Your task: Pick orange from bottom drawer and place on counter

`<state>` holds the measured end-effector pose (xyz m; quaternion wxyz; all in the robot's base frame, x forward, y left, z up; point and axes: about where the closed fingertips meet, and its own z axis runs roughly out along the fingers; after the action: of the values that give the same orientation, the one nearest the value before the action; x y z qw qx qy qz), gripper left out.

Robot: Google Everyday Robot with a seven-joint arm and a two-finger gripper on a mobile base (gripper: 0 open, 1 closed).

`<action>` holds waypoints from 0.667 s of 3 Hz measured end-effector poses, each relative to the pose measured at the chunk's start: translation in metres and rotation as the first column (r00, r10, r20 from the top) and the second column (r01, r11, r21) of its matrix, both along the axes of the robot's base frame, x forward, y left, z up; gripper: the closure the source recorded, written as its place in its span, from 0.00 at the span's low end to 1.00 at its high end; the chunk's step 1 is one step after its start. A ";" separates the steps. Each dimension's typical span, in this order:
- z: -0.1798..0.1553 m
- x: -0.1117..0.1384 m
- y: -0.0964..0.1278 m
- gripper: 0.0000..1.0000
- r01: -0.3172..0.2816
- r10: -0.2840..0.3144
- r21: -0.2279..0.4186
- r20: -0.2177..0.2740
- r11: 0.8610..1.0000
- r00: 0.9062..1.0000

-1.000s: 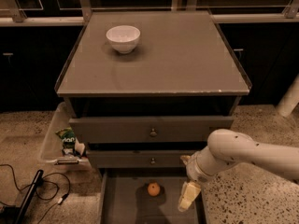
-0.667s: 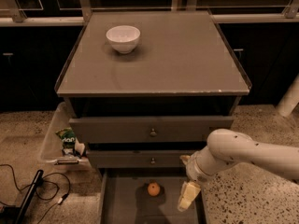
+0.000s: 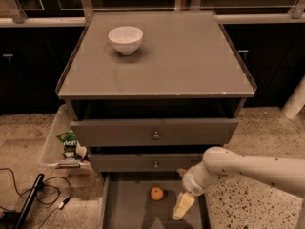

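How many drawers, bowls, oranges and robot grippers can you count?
Drawers: 3 (top drawer, middle drawer, bottom drawer)
White bowl: 1, on the counter
Orange: 1, in the bottom drawer
Gripper: 1, over the bottom drawer, right of the orange
Total: 6

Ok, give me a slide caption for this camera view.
Gripper over the open bottom drawer, beside the orange; white bowl on the counter.
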<state>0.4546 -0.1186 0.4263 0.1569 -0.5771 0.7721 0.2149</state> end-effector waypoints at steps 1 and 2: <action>-0.055 0.007 0.007 0.00 0.022 -0.023 0.086 0.009 0.996 1.000; -0.100 0.008 0.006 0.00 0.014 -0.020 0.162 0.037 0.987 0.999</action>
<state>0.4627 -0.1129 0.3266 0.2196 -0.5599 0.7539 0.2643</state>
